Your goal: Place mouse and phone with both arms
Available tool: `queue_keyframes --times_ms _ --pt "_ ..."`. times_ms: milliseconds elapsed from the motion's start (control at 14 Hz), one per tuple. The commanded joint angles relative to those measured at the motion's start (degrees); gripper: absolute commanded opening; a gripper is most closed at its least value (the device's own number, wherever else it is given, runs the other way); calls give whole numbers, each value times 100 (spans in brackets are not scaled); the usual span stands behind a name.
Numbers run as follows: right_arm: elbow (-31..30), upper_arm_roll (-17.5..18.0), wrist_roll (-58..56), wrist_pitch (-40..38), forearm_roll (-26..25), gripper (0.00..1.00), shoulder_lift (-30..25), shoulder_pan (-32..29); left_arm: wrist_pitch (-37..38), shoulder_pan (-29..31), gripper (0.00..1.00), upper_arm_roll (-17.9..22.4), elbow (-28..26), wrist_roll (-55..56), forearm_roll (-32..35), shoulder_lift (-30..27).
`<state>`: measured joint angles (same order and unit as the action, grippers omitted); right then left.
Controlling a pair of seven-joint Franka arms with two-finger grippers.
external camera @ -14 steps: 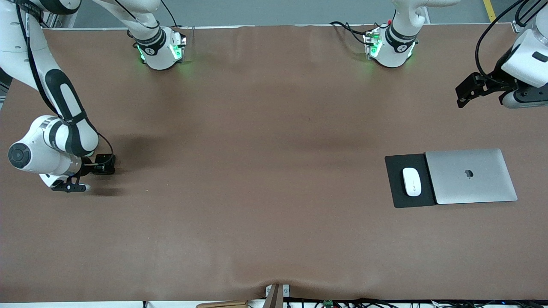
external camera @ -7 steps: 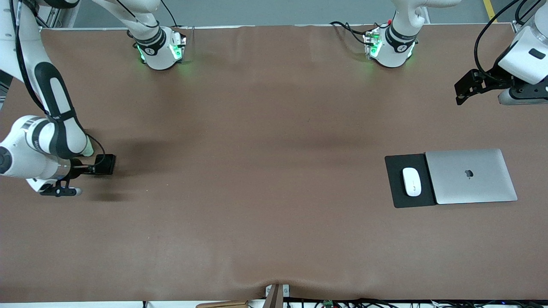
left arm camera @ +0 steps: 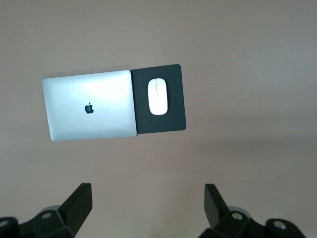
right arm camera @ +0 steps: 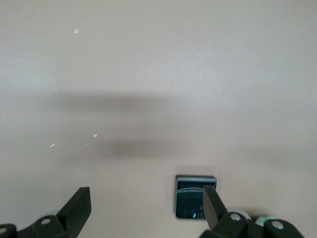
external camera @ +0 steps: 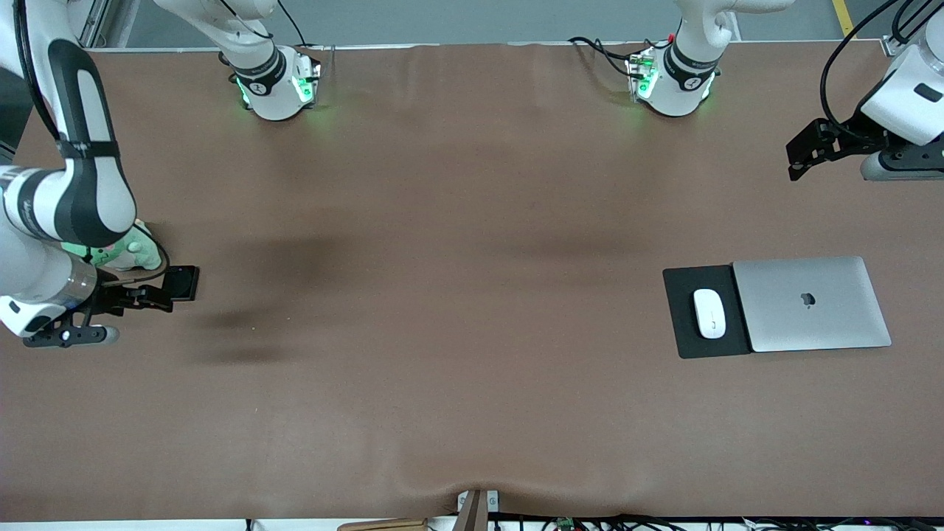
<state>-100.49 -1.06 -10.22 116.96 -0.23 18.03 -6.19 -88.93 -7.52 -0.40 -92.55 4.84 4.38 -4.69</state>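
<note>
Currently the phone point(external camera: 181, 283) lies flat on the table point(external camera: 442, 332) at the right arm's end, released; the right gripper point(external camera: 140, 296) rises well above it, jaws wide and empty. Mouse point(external camera: 709, 313) sits on the mouse pad point(external camera: 682, 324) beside the laptop point(external camera: 811, 303). Left gripper point(external camera: 807, 151) waits above the table's edge, jaws wide.

1. The right arm point(external camera: 70, 155) comes from its base and bends down at the right arm's end of the table.
2. The right gripper point(external camera: 151, 296) is raised well above the table, its fingers point(right arm camera: 77, 206) spread wide with nothing between them.
3. The left arm point(external camera: 903, 103) waits, raised at its own end.
4. The left gripper point(external camera: 807, 151) gapes wide and holds nothing.
</note>
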Motion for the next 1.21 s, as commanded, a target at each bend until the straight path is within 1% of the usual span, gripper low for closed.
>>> queue_keyframes --times_ms 0,143,214,429,571,857,929,1071,1143 --pt "-129 18 275 -680 127 100 -693 48 -115 83 100 49 -79 -114 -113 -32" --pt "-129 1 266 -1138 531 100 -1080 31 -142 101 100 57 -79 -114 -113 -6" --pt "-120 1 266 -1279 585 100 -1282 31 -159 136 100 49 -70 -114 -113 12" --pt "-76 10 292 -1727 594 100 -1793 48 -150 198 100 66 0 -123 -113 12" --pt "-15 44 545 -2044 594 100 -2057 74 -150 198 100 75 27 -123 -113 21" --pt "-93 167 1126 -2344 577 100 -2619 531 -150 215 100 75 27 -114 -113 21" --pt "-120 159 1206 -2431 568 100 -2725 592 -150 242 100 84 27 -114 -113 21" --pt "-103 106 1215 -2564 524 100 -2743 593 -159 330 100 75 35 -132 -261 21" --pt "-50 2 1215 -2660 515 100 -2726 602 -185 330 100 75 44 -202 -254 29"
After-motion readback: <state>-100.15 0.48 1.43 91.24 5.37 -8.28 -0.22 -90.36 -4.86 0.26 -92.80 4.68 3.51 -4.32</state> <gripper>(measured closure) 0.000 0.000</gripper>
